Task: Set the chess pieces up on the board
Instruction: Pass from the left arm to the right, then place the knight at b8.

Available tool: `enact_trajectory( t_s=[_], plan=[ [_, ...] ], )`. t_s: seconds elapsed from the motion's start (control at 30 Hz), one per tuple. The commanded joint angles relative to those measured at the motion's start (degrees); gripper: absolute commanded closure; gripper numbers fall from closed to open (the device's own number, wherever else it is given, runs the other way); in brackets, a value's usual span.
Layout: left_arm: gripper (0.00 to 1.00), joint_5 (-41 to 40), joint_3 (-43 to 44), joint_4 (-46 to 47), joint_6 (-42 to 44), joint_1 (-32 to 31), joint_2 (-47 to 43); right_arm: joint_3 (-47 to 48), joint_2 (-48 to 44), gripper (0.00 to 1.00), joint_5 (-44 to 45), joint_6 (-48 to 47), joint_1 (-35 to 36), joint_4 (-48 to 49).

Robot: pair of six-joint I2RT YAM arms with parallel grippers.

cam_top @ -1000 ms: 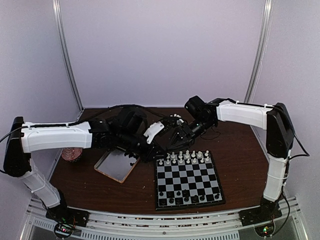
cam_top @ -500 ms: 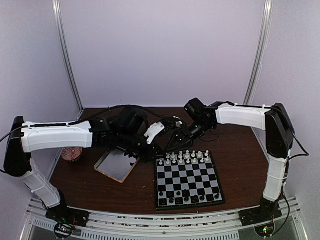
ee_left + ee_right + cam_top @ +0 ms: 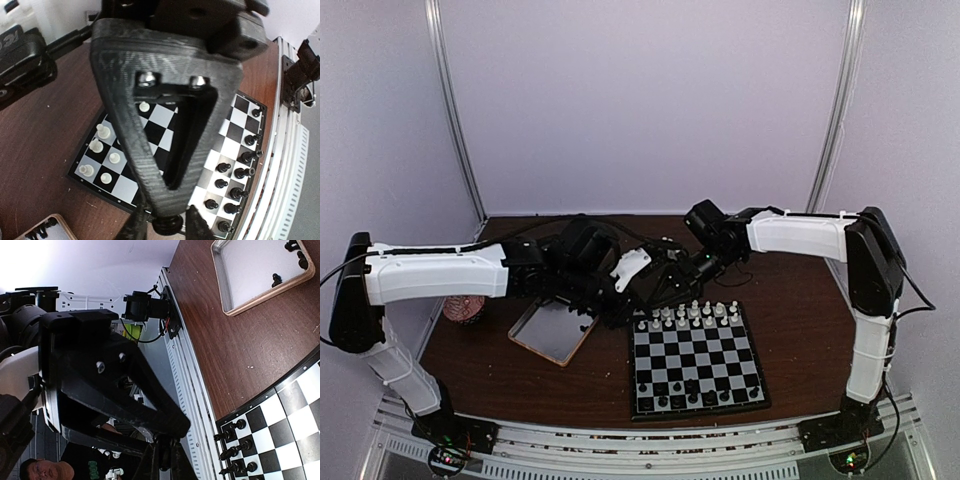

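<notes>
Left gripper (image 3: 167,220): opening around a black chess piece (image 3: 168,226), beside the left edge of the board (image 3: 695,357). Right gripper (image 3: 162,460): fingers close together; any load cannot be made out. Since one second earlier, the right arm has shifted left, toward the left gripper. White chess pieces (image 3: 693,312) occupy the far rows and black chess pieces (image 3: 690,398) the near rows.

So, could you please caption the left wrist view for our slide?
Left fingers open around a black chess piece near the board's edge.
</notes>
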Motion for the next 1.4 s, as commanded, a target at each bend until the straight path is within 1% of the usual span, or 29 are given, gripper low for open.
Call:
enact_trajectory(
  t_s=[0.0, 0.07, 0.2, 0.23, 0.27, 0.33, 0.4, 0.43, 0.5, 0.57, 0.6, 0.7, 0.8, 0.87, 0.93, 1.0, 1.17, 1.27, 1.37],
  plan=[
    [0.66, -2.69, 0.24, 1.86, 0.08, -0.17, 0.03, -0.36, -0.90, 0.99, -1.32, -1.42, 0.23, 1.88],
    [0.54, -4.95, -0.69, 1.94, 0.22, -0.17, -1.13, 0.67, -1.68, 1.00, 0.58, -5.17, -0.71, -1.65],
    [0.30, -11.85, -2.18, 1.13, 0.93, 0.86, -5.79, 4.83, -4.65, 1.00, 11.09, -22.19, -3.27, -16.07],
    [0.13, -13.22, -2.71, 1.45, 0.72, 1.72, -7.24, 4.24, -6.19, 1.00, 13.61, -24.92, -3.84, -17.39],
    [0.03, -14.59, -3.41, 2.17, 0.35, 2.75, -8.75, 2.99, -7.89, 1.00, 15.59, -26.71, -4.41, -17.44],
    [0.02, -16.64, -5.00, 4.09, -1.09, 6.11, -11.82, -0.64, -12.24, 1.00, 20.46, -30.67, -5.09, -16.56],
    [0.02, -18.41, -4.91, 4.83, -3.73, 9.92, -13.25, -4.45, -16.78, 1.00, 27.14, -33.93, -4.99, -15.16],
    [0.02, -17.71, -4.39, 5.07, -4.21, 12.00, -13.61, -6.76, -19.05, 1.00, 29.87, -35.77, -4.87, -14.52],
    [0.02, -13.72, -2.74, 5.67, -4.15, 16.25, -13.89, -10.08, -23.59, 1.00, 35.60, -39.31, -4.70, -14.26],
    [0.02, -9.65, -1.28, 7.17, -3.92, 19.99, -13.94, -13.66, -27.99, 0.99, 39.79, -43.03, -4.39, -14.63],
    [0.02, -9.28, -0.79, 7.71, -3.53, 21.41, -14.01, -15.52, -29.97, 0.99, 41.51, -44.98, -4.02, -14.97],
    [0.02, -13.58, -1.46, 10.39, -0.94, 24.17, -14.77, -21.65, -36.22, 0.99, 48.37, -49.70, -0.47, -16.32],
    [0.02, -19.44, -3.65, 12.19, 1.25, 27.08, -14.49, -28.27, -40.79, 0.99, 54.17, -51.34, 5.22, -15.80],
    [0.02, -17.77, -4.72, 12.59, -0.13, 30.25, -14.05, -32.65, -43.13, 0.99, 57.80, -51.40, 8.92, -14.48],
    [0.03, -13.97, -6.67, 14.19, -2.07, 33.10, -14.43, -35.65, -44.45, 0.99, 61.44, -51.40, 12.41, -13.44],
    [0.03, -11.32, -7.97, 15.47, -2.87, 34.44, -14.95, -37.51, -44.70, 0.99, 63.15, -51.48, 14.54, -12.71],
    [0.04, -9.56, -8.55, 15.64, -2.22, 34.53, -15.53, -40.88, -43.15, 0.99, 65.30, -50.77, 18.14, -9.83],
    [0.05, -9.37, -8.85, 15.76, -2.52, 34.49, -15.56, -41.55, -41.98, 0.99, 64.79, -49.61, 19.35, -8.13],
    [0.05, -11.09, -8.62, 15.09, -2.80, 34.52, -15.22, -41.68, -40.86, 0.99, 64.64, -49.36, 19.99, -7.25]
  ],
)
